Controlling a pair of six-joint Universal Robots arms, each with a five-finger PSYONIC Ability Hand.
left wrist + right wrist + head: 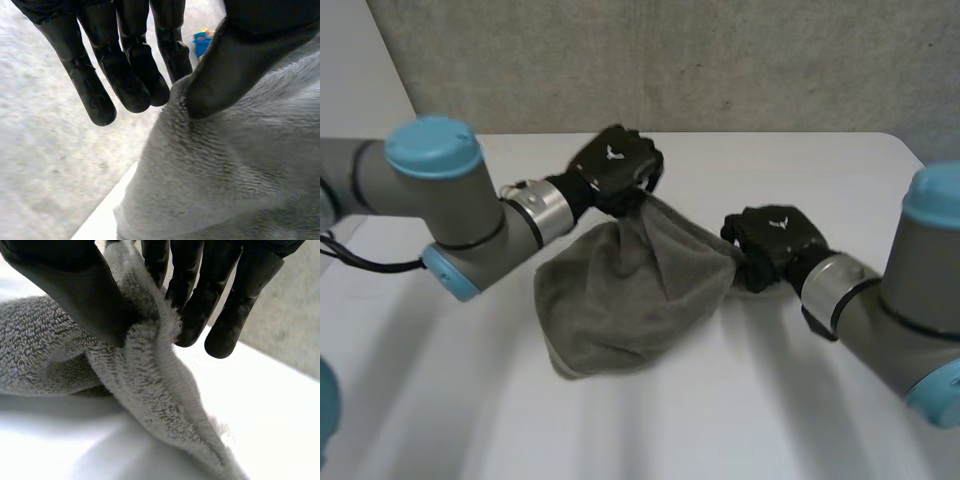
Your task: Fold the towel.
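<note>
On the white table (650, 430) a grey towel (630, 300) sags, looking soft, light and floppy. The left hand (615, 165) pinches its raised far corner and the right hand (775, 240) pinches a side corner, sensible holds.

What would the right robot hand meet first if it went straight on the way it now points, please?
Most likely the bunched grey terry towel, whose edge the right robot hand pinches; its bulk lies just ahead on the white table. Depth is unclear, so the table might come first.
</note>
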